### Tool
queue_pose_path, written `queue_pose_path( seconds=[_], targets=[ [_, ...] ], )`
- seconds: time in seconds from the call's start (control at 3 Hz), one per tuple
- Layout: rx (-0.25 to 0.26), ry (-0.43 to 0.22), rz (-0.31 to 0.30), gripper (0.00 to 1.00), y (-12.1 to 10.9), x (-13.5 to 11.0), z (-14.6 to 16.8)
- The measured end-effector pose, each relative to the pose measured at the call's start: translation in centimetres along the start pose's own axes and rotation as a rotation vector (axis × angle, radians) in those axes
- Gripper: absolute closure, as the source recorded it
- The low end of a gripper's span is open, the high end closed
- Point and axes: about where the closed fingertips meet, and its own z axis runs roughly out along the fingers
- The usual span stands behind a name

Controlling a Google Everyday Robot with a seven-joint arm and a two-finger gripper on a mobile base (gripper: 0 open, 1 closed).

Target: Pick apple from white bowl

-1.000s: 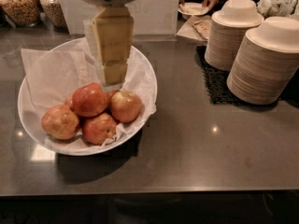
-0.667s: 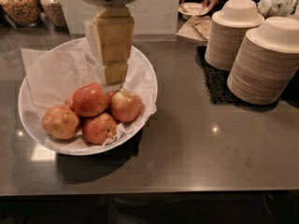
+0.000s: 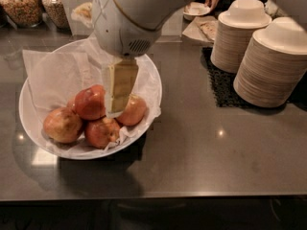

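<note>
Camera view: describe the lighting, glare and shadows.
Camera view: dim overall; small glare spots dot the grey counter; the white bowl casts a dark shadow toward the near edge; the gripper hangs above the apples in the bowl.

No words, labels, brands, numbers or signs are showing readably on anything here. The hand [image 3: 116,107] is hanging over the white bowl [image 3: 149,83], its tip still above the apples [image 3: 89,102].

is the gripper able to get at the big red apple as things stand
Probably yes: the gripper is above the white bowl and the apple, whose top is uncovered.
</note>
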Motion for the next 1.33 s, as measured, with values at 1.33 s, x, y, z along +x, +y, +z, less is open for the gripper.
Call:
queue_pose_path(
  seconds=[1.33],
  targets=[
    [-0.123,-0.109,0.078,0.00,-0.2,2.8,8.6]
  ],
)
